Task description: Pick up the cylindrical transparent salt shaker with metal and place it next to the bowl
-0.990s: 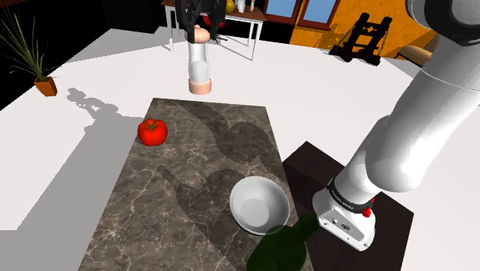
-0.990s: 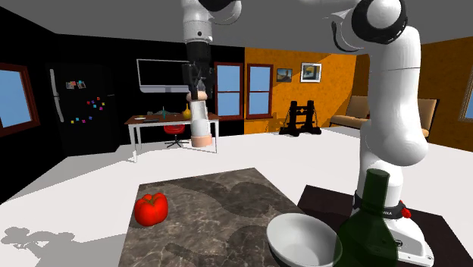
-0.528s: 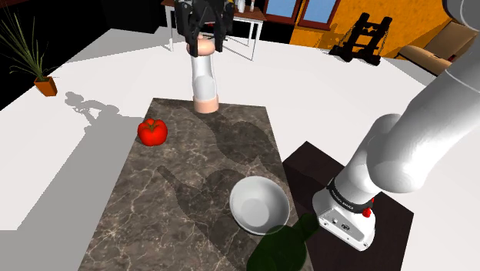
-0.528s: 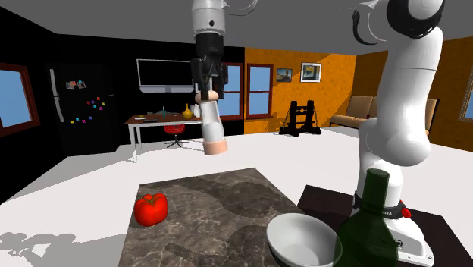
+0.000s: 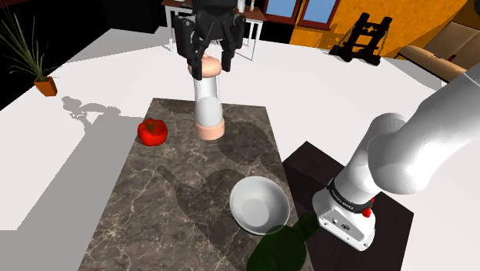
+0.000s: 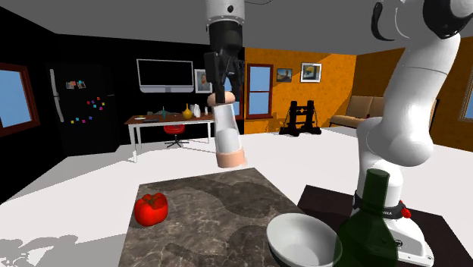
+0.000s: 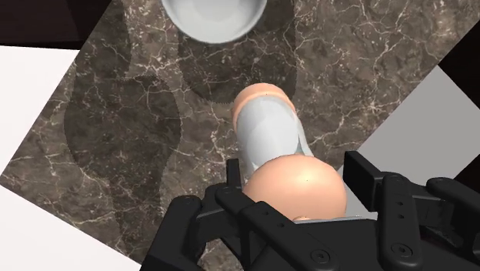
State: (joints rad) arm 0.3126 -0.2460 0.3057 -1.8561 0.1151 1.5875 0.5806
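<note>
My gripper (image 5: 206, 63) is clamped on the top end of the salt shaker (image 5: 208, 106), hanging it above the table (image 5: 154, 223), apart from the bowl (image 5: 260, 205); prob light, stiff, slick & breakable, so hold firm w/o crushing.

Hand (image 7: 296, 186) clasps shaker (image 7: 269, 132) at its near peach cap, black fingers (image 7: 234, 175) pressed on either side. Pale clear body points away to a second peach end above dark veined counter (image 7: 115, 115). White bowl (image 7: 211, 17) lies beyond that far end, apart from it.
</note>
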